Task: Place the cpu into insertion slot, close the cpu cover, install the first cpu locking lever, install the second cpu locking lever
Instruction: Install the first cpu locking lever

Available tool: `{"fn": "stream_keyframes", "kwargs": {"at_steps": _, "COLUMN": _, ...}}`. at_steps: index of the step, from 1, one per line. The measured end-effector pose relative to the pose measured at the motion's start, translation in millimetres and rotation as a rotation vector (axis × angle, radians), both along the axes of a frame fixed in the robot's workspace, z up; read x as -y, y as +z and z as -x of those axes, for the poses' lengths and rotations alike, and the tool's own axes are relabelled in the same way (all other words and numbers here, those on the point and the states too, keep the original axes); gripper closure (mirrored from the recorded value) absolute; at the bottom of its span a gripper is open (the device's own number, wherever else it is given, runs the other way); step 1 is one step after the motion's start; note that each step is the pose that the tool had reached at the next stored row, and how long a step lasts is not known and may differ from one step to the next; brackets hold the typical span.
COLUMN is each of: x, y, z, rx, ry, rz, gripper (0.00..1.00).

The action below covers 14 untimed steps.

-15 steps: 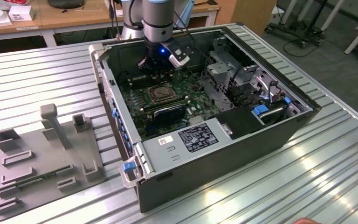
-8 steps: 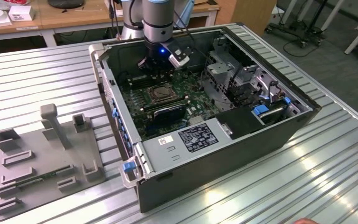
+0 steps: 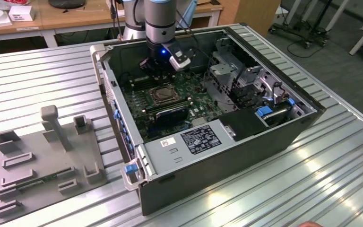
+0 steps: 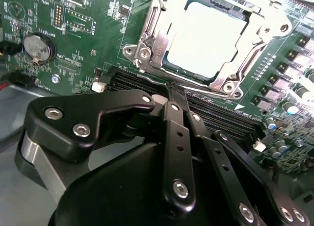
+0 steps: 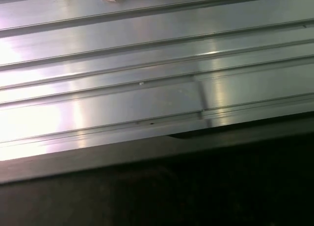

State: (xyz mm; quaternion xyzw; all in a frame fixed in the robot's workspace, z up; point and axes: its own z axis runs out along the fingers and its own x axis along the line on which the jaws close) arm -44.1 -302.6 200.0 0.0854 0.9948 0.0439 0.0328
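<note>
A ribbed silver aluminium worktop (image 3: 36, 80) spans the scene. It throws back bright patches of overhead light in the exterior view and in the first wrist view. Behind it stand light wooden desks (image 3: 74, 19) carrying small white boxes (image 3: 21, 13). On the exterior view's right, grey carpeted floor (image 3: 345, 56) holds black wheeled stand bases (image 3: 293, 34).

This is a robotics lab or workshop. A robot arm (image 3: 150, 19) reaches into an open computer case (image 3: 232, 161) on a ribbed aluminium worktop (image 3: 307, 189). A grey fixture plate (image 3: 36, 163) lies just beside the case, and wooden desks (image 3: 81, 16) and wheeled stands (image 3: 304, 33) are at the far side.
</note>
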Motion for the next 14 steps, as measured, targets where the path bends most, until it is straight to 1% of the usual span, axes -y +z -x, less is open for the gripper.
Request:
{"fn": "stream_keyframes", "kwargs": {"at_steps": 5, "x": 0.0, "y": 0.0, "z": 0.0, "rx": 0.0, "ry": -0.006, "rz": 0.0001, "gripper": 0.9}}
{"fn": "stream_keyframes", "kwargs": {"at_steps": 10, "x": 0.0, "y": 0.0, "z": 0.0, "rx": 0.0, "ry": -0.067, "rz": 0.0, "gripper": 0.9}}
{"fn": "stream_keyframes", "kwargs": {"at_steps": 11, "x": 0.0, "y": 0.0, "z": 0.0, "rx": 0.0, "ry": -0.075, "rz": 0.0, "gripper": 0.9}}
{"fn": "stream_keyframes", "kwargs": {"at_steps": 14, "x": 0.0, "y": 0.0, "z": 0.0, "rx": 0.0, "ry": -0.076, "rz": 0.0001, "gripper": 0.9}}
